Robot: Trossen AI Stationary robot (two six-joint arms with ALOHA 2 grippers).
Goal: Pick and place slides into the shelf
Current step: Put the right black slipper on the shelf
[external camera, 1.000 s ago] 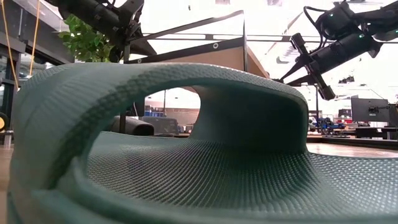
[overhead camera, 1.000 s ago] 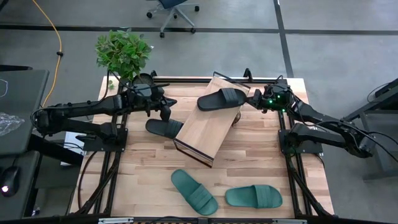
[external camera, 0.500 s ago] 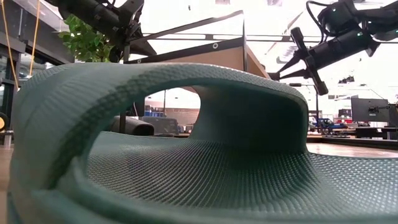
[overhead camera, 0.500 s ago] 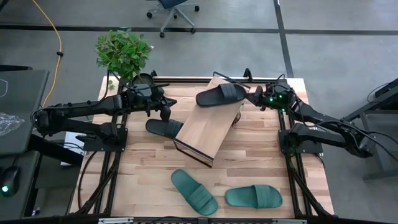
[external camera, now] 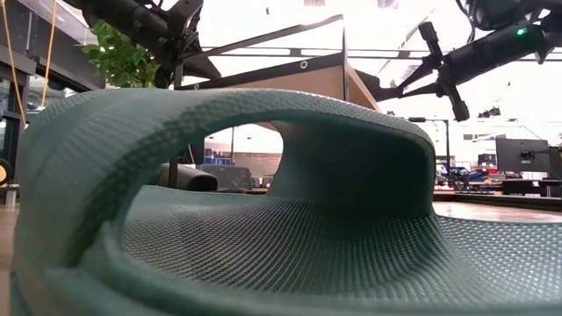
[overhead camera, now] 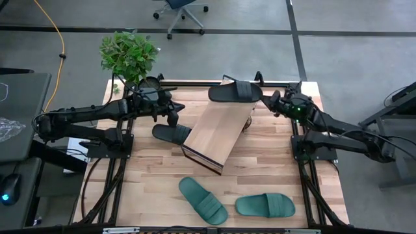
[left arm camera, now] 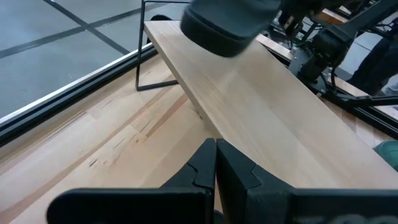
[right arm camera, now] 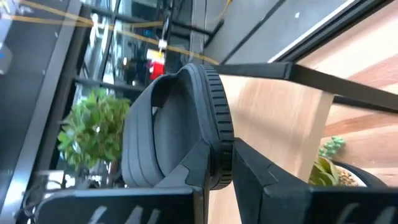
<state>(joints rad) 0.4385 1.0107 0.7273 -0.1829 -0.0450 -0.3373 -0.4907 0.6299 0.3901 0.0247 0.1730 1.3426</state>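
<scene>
Teal slides: two lie flat near the table's front edge, left one (overhead camera: 203, 200) angled, right one (overhead camera: 265, 205) close to the front-right corner. Mid-table stands the shelf (overhead camera: 218, 134), level, turned at an angle. One black slide (overhead camera: 172, 134) lies on the table against the shelf's left side; the left gripper (overhead camera: 173, 119) hovers well above it, fingers pressed together, holding nothing. At the shelf's back edge the right gripper (overhead camera: 268, 102) pinches the toe of the other black slide (overhead camera: 235, 91), jaws narrow on the sole edge. Whether the sole touches the board is hard to tell; it looks partly overhung. Judgement: bring the slide fully over the board, sole flat, and release only once it rests, else it may slide off.
</scene>
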